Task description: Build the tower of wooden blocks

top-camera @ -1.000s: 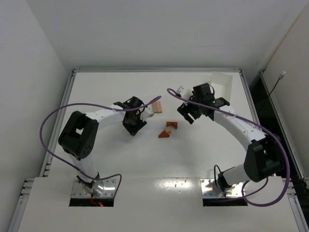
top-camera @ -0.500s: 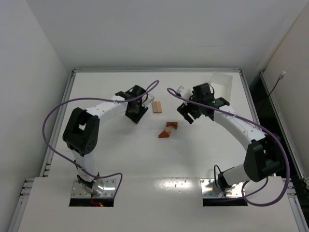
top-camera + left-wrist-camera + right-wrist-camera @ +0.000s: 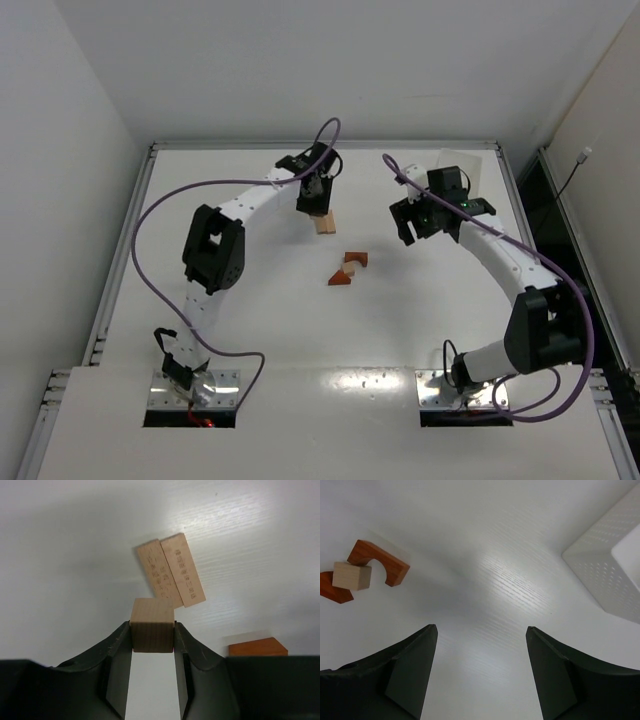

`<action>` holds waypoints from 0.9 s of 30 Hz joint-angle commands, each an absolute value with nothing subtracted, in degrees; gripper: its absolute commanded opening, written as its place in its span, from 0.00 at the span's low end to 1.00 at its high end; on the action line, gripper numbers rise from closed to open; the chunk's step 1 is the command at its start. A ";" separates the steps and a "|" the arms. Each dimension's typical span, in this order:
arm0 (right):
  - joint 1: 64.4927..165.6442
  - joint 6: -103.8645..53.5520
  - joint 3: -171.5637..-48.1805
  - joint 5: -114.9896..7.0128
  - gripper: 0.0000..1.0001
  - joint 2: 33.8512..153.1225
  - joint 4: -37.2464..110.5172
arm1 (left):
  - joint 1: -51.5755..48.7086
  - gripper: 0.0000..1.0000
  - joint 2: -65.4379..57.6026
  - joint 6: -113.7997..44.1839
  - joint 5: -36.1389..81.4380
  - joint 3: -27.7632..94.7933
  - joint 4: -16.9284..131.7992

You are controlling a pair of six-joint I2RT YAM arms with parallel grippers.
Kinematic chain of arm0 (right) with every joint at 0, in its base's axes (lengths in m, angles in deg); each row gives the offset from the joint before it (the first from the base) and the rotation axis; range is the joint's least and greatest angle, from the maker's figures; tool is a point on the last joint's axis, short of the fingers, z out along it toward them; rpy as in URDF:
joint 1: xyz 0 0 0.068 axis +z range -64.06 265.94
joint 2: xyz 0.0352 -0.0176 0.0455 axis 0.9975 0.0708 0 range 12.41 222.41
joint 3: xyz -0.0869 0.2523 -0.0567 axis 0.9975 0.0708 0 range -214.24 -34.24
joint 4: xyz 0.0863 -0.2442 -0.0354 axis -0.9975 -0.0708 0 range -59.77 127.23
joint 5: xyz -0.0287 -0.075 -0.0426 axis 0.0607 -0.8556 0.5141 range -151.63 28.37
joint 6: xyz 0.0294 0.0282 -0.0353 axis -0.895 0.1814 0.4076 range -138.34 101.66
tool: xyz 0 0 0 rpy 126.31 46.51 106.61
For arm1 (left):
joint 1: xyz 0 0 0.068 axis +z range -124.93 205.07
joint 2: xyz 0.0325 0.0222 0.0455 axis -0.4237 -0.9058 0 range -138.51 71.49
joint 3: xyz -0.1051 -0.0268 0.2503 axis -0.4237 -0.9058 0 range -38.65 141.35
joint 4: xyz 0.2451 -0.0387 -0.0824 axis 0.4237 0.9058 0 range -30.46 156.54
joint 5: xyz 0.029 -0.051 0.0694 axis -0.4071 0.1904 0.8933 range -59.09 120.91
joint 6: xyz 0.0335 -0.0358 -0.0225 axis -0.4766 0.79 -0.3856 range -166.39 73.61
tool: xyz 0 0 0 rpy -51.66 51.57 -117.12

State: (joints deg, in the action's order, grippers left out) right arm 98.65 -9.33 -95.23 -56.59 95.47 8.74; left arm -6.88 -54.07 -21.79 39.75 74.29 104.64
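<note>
Overhead view of a white worktop (image 3: 270, 330) with two robot arms reaching in from 6 o'clock. No tower stands yet, so the build looks barely begun.

Just toward 12 o'clock from the centre, two light tan flat wooden planks (image 3: 170, 572) lie side by side, touching, perhaps as a base. The left gripper (image 3: 318, 197) hovers over them, clamped on a light tan wooden cube (image 3: 152, 630). Whether the cube touches the planks cannot be told.

Toward 5 o'clock from the planks sits a loose cluster:
- a reddish-brown wooden arch (image 3: 377, 562);
- a second light tan wooden cube (image 3: 351, 576), seemingly resting against the arch;
- a reddish-brown wooden wedge (image 3: 332, 587) beside them.

All of these seem left to stack.

The right gripper (image 3: 480, 630) hangs at about 2 o'clock with its jaws apart, holding nothing. A white perforated rectangular tray (image 3: 607, 575) sits just beyond it, near the far right corner.

The worktop is matte white with faint wood grain and soft glare, framed by a pale raised rim. Plain white walls enclose it on the left, back and right.
</note>
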 commanded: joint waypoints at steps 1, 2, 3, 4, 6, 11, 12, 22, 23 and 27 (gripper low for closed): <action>97.72 -13.42 -96.90 -53.90 0.69 93.79 10.51 | -8.07 0.00 -55.59 -16.51 38.91 76.83 106.30; 97.20 -13.42 -96.90 -53.90 0.69 93.79 11.03 | -8.07 0.00 -56.21 -16.50 38.39 77.36 106.30; 97.19 -13.42 -96.90 -53.89 0.69 93.79 11.04 | -8.07 0.00 -57.35 -16.50 37.86 78.84 106.30; 97.19 -13.42 -96.90 -53.89 0.69 93.79 11.04 | -8.07 0.00 -57.36 -16.50 37.85 79.64 106.30; 96.58 -13.42 -96.90 -53.89 0.69 93.79 11.04 | -8.07 0.00 -58.84 -16.50 37.15 80.96 105.25; 96.05 -13.95 -95.68 -53.37 0.69 93.79 11.04 | -7.02 0.00 -61.04 -16.50 35.14 84.65 104.63; 96.05 -13.95 -95.67 -53.37 0.69 93.79 11.04 | -7.01 0.00 -61.05 -16.50 35.13 85.18 104.02; 96.05 -14.47 -96.90 -52.84 0.69 94.41 11.57 | -5.35 0.00 -63.34 -15.36 34.07 86.24 103.48; 96.05 -14.47 -97.43 -52.84 0.69 95.02 11.57 | -5.34 0.00 -63.94 -15.36 34.07 86.24 103.48; 96.05 -14.47 -97.43 -52.84 0.69 95.02 11.57 | -4.21 0.00 -64.48 -15.36 34.07 86.76 103.48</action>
